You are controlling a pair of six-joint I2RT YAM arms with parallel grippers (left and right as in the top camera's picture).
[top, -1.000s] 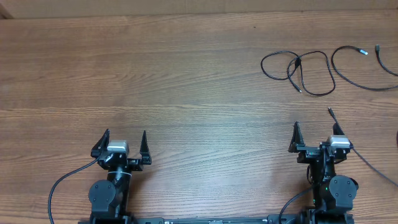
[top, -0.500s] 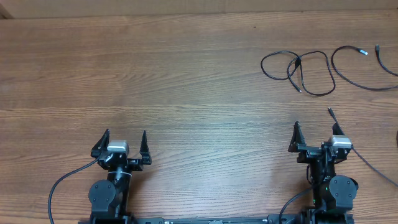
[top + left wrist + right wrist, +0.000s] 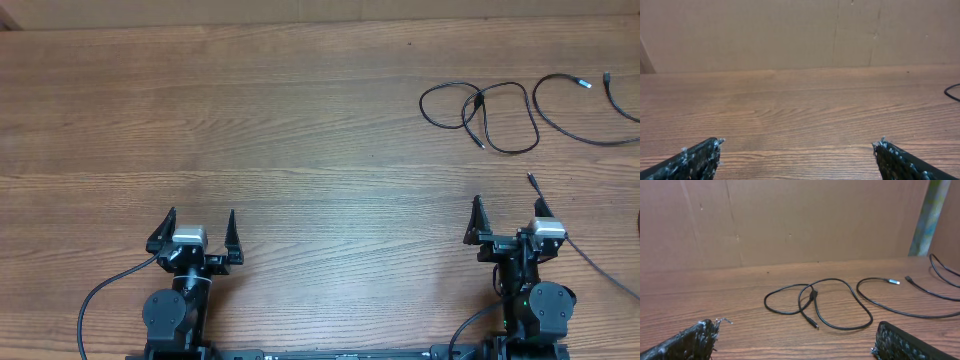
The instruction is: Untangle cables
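Toward upper right of the overhead view, thin black cables (image 3: pixel 478 100) in loose crossing loops with small plug ends, flat on grained wooden table (image 3: pixel 300 130), left gripper (image 3: pixel 200 216) lower left, fingers spread wide, empty, right gripper (image 3: pixel 508 205) lower right, equally wide, holding nothing.

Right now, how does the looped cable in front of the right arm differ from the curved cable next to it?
The looped cable crosses over itself and forms two loops; the curved cable lies as one open arc with no crossing of its own. The looped cable's free end is a dark plug, while the curved cable ends in a pale plug. Both are thin, black and lie flat on the table.
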